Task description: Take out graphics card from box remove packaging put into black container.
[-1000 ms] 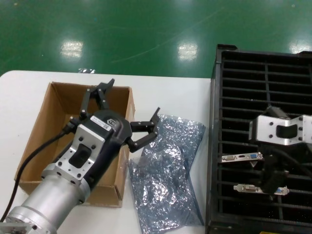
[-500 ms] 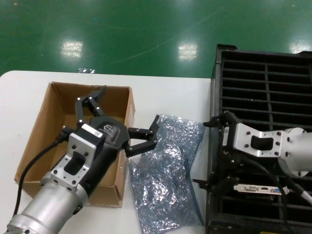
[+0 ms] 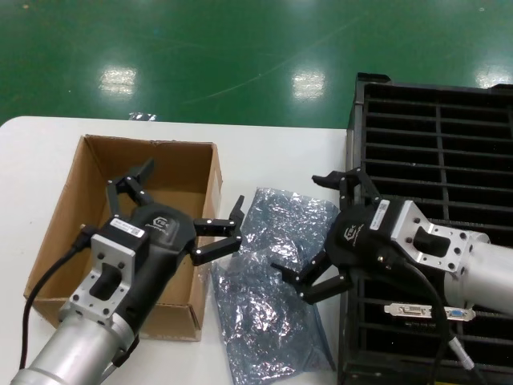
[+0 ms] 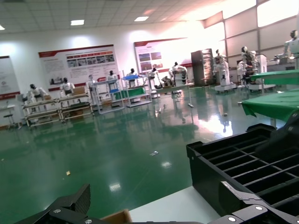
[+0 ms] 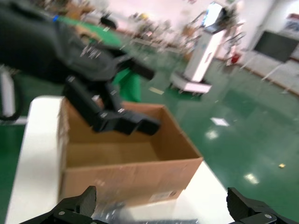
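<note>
A white logo, too small to be read, is carried on the housing of each gripper. The crumpled anti-static bag point(image 3: 276, 289) is spread flat on the white tabletop point(image 3: 272, 152) near its front edge, between the cardboard box point(image 3: 92, 172) and the black slotted crate point(image 3: 437, 144). The graphics card point(image 3: 429, 311) is seen standing in a front slot of the crate, its silver bracket uppermost. The right gripper point(image 3: 329, 233) is held wide open over the bag's right edge. The left gripper point(image 3: 172, 210) is spread open above the box's right wall.
</note>
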Tool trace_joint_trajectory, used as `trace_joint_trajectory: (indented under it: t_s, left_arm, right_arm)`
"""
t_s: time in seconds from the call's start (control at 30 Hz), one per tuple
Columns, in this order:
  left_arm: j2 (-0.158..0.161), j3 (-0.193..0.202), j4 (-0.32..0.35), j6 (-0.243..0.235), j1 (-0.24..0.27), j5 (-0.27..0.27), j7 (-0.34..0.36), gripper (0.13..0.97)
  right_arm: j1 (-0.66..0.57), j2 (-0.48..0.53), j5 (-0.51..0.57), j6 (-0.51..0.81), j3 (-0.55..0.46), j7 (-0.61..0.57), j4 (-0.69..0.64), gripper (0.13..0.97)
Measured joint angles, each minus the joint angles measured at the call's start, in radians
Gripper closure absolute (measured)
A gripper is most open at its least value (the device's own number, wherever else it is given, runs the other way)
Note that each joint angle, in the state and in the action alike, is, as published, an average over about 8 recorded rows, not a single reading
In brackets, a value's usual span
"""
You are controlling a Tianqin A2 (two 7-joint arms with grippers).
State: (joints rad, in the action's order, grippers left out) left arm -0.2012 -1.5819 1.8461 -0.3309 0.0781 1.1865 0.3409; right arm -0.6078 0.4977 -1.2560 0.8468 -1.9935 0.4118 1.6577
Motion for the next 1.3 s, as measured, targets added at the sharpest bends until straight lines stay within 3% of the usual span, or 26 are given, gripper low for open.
trace_joint_trajectory:
  t_s: [1.13,1.3]
  left_arm:
    - [-0.082,-0.015,-0.203,0.273,-0.065,0.507,-0.282,0.132]
    - [-0.09,-0.017,-0.225,0.303,-0.071,0.562,-0.312,0.132]
  right_arm:
    - [0.502,-0.163,-0.45,-0.7,0.325,-0.34,-0.048,0.129]
    - [0.556,-0.181,-0.498,-0.775,0.36,-0.377,-0.053,0.129]
